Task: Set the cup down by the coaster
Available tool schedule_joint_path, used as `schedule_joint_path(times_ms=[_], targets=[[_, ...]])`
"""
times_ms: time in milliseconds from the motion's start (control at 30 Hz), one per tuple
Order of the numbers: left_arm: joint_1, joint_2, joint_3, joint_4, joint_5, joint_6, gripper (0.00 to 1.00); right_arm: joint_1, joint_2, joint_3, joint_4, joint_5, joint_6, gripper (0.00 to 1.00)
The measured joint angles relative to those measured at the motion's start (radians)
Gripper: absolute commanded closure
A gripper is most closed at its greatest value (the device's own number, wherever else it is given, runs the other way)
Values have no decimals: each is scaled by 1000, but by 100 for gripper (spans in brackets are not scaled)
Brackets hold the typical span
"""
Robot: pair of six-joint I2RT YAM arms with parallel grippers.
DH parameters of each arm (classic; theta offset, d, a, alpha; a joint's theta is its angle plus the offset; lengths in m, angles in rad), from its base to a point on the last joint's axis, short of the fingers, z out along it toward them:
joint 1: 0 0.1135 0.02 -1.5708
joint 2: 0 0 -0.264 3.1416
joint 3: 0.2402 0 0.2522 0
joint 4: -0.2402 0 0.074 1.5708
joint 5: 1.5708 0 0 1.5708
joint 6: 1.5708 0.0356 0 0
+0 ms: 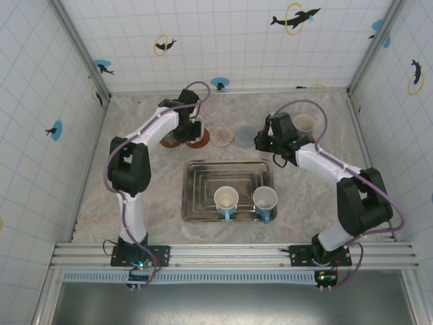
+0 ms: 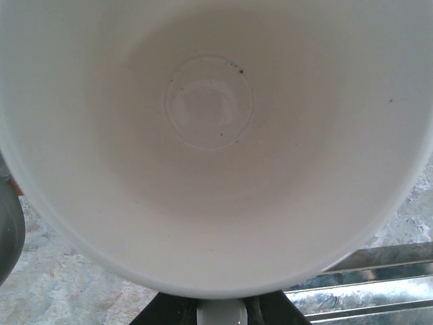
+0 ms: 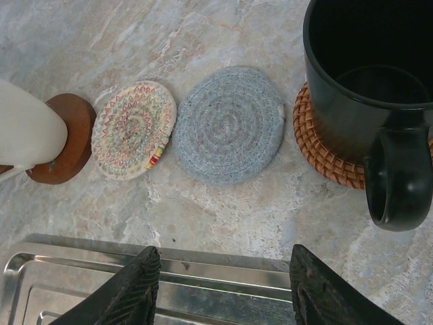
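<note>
White smooth-walled cup: tilted, base at the round brown wooden coaster, second from left in the row; whether it already rests there cannot be told
Left tool: pinching the cup by its handle
Right tool: spread, empty, above the steel tray edge
Advice: level the cup, lower gently, release only once seated; avoid nudging the zigzag woven coaster just beside
</note>
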Motion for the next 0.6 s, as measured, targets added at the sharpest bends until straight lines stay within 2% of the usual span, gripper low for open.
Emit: schedule_joint_path(times_ms=[600], targets=[[0,0,7,2,7,0,67,0,11,0,1,-7,10,48]])
